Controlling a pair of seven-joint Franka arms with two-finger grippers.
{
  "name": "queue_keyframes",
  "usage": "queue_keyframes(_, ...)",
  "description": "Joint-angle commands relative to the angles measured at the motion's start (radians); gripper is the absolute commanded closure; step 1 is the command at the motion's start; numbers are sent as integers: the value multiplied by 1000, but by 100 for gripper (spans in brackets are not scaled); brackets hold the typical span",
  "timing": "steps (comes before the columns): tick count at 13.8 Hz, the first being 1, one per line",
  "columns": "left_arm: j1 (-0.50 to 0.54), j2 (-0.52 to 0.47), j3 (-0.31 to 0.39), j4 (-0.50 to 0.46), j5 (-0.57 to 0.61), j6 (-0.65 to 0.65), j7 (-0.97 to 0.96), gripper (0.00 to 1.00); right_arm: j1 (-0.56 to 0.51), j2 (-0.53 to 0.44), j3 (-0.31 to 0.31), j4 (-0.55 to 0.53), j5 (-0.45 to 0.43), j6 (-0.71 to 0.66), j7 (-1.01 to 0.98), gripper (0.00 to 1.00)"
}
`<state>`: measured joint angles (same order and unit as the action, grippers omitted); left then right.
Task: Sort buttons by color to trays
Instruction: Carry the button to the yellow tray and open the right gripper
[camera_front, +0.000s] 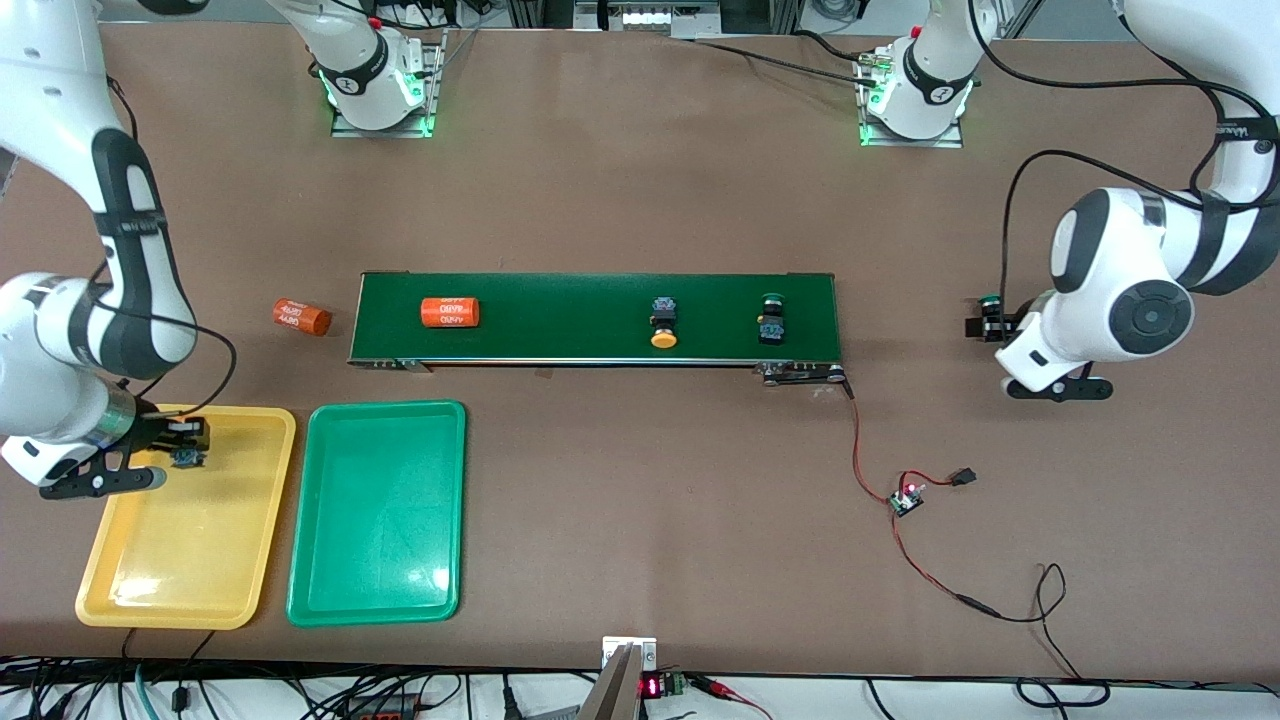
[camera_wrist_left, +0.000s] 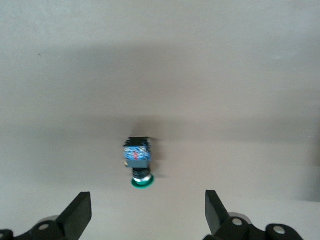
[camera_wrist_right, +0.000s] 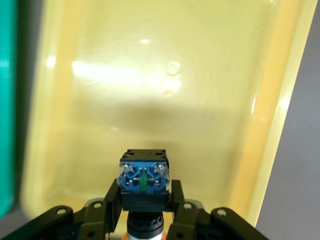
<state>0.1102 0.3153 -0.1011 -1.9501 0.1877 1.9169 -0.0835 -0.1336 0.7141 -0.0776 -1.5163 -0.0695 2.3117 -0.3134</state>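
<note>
My right gripper (camera_front: 180, 450) (camera_wrist_right: 145, 202) hangs over the yellow tray (camera_front: 185, 560) (camera_wrist_right: 150, 95), at the end toward the belt. It is shut on a button (camera_front: 188, 458) (camera_wrist_right: 144, 172) with a black-and-blue body and an orange cap. The green tray (camera_front: 380, 520) (camera_wrist_right: 7, 100) lies beside the yellow one. My left gripper (camera_front: 988, 325) (camera_wrist_left: 147, 215) is open over a green-capped button (camera_front: 990, 301) (camera_wrist_left: 137, 162) that lies on the bare table off the belt's end by the left arm. On the belt lie a yellow-capped button (camera_front: 663, 324) and a green-capped button (camera_front: 771, 318).
The dark-green conveyor belt (camera_front: 560, 340) crosses the middle of the table. One orange cylinder (camera_front: 449, 312) lies on it, another orange cylinder (camera_front: 301, 316) on the table off its end by the right arm. A small circuit board (camera_front: 907, 497) with red and black wires lies nearer the front camera.
</note>
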Motion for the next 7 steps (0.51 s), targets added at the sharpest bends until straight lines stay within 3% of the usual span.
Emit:
queue_keyframes(1,28,-10,34,-114,18,153,76,0,-24,67,2,42,-15,80,-38,95)
queue_keyframes(2,37,-12,41,-165,18,237,82,0,-23,70,2,41,-15,81,-39,83)
queue_keyframes(3,42,-10,47,-214,18,316,82,0,-20,68,2,39,-15,81,-39,62)
queue_keyframes(4,46,-7,50,-254,18,396,86,0,-20,70,2,36,-13,81,-36,31)
queue_keyframes(6,48,7,80,-320,18,508,109,0,-18,61,2,21,-13,86,-53,0)
queue_keyframes(7,48,14,80,-332,18,525,110,0,-15,44,2,15,-9,77,-64,0)
